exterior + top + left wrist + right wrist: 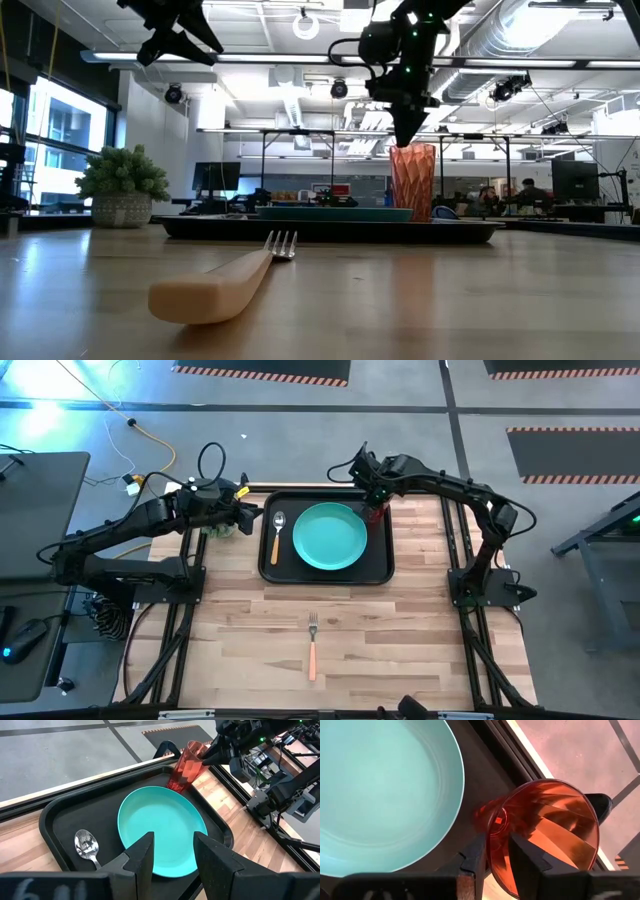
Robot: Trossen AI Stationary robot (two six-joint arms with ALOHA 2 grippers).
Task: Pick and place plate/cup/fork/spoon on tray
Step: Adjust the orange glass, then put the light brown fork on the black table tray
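Note:
The black tray (268,565) lies at the table's far middle. The teal plate (329,536) lies on it, and the spoon (277,532) lies on the tray left of the plate. The fork (312,645) lies on the bare table near the front. The red cup (375,512) stands in the tray's far right corner, beside the plate. My right gripper (375,503) is part open around the cup's wall. My left gripper (255,515) hangs open and empty above the tray's far left edge, and the left wrist view (172,857) shows its fingers apart. My right gripper straddles the cup's wall at the rim (496,851), one finger outside (475,856) and one inside the cup (525,857). The fingers come from above, pointing down. The cup (413,180) is roughly upright with its base down in the tray; the tray's rim hides whether the base rests there.
A small spiky green plant in a pot (222,528) stands on the table just left of the tray, below my left arm; it also shows in the low view (122,185). Bare wood lies around the fork. Metal frame rails run along both table sides.

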